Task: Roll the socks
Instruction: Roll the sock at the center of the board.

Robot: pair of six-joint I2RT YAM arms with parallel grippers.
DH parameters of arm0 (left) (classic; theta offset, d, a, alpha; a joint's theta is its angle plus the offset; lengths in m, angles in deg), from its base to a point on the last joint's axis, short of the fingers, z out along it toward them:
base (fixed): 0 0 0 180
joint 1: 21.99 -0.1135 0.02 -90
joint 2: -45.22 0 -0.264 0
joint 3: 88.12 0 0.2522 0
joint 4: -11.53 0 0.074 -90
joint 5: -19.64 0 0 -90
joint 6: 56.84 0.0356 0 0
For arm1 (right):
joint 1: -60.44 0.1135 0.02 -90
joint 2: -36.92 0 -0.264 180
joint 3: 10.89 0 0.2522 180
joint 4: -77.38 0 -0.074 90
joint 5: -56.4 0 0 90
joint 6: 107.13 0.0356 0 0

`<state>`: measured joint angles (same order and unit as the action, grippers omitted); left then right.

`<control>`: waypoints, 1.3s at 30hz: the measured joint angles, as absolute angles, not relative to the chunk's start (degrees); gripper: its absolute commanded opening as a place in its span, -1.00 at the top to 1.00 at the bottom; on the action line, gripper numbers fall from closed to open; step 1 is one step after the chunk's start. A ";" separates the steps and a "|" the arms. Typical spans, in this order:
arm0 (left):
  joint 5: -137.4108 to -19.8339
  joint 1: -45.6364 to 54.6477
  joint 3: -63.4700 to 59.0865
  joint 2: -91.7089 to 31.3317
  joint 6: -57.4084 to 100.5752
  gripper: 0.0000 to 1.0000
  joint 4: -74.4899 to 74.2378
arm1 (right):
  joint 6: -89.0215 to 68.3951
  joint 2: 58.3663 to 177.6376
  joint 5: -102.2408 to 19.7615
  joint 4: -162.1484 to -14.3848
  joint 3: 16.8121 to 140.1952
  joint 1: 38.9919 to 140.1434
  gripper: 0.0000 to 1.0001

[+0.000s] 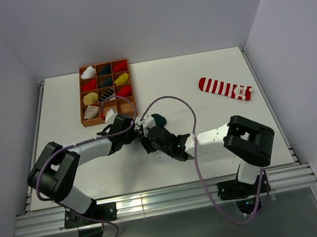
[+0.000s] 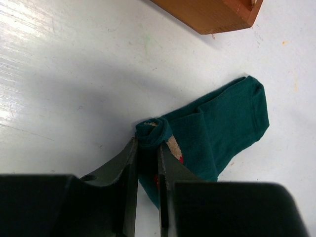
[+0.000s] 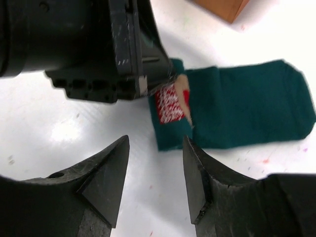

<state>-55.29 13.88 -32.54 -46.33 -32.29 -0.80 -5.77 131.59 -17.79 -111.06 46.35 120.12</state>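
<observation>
My left gripper [image 2: 147, 146] pinches the limp dark green sock [image 2: 222, 123] at its rolled end — I'd take the edge at twelve o'clock with my parted, empty right gripper [image 3: 156, 143].

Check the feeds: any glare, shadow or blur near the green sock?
Top external: evenly lit and sharp, though the arms hide most of the green sock. Left wrist: glare streaks on the table upper left, soft shadow beside the sock, left claw body blurred. Right wrist: right claw slightly soft, glare patch left.
</observation>
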 measured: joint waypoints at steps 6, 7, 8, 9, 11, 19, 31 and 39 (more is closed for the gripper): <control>-55.03 14.17 -32.52 -46.11 -32.22 0.92 -1.24 | -9.90 134.79 -15.42 -112.74 47.32 121.00 -0.10; -55.01 14.19 -32.52 -46.11 -32.22 0.92 -1.24 | -10.41 135.05 -15.25 -112.76 47.36 121.15 -0.10; -54.98 14.21 -32.52 -46.11 -32.20 0.92 -1.26 | -10.87 135.38 -15.10 -112.83 47.51 121.28 -0.10; -54.98 14.23 -32.49 -46.11 -32.20 0.92 -1.28 | -11.26 135.81 -14.97 -113.02 47.80 121.35 -0.10; -54.98 14.21 -32.49 -46.11 -32.20 0.91 -1.30 | -11.96 136.84 -14.79 -113.68 48.23 121.43 -0.09; -55.05 14.04 -32.43 -46.11 -32.18 0.91 -1.48 | -13.03 140.58 -13.54 -115.14 49.76 121.59 -0.02; -54.70 13.78 -32.43 -46.11 -32.13 0.81 -1.39 | -12.81 143.94 -9.04 -115.80 51.21 121.69 1.00; -53.98 13.84 -34.35 -43.16 -32.24 -0.21 -1.91 | -9.18 142.15 -16.78 -115.08 50.48 118.20 1.00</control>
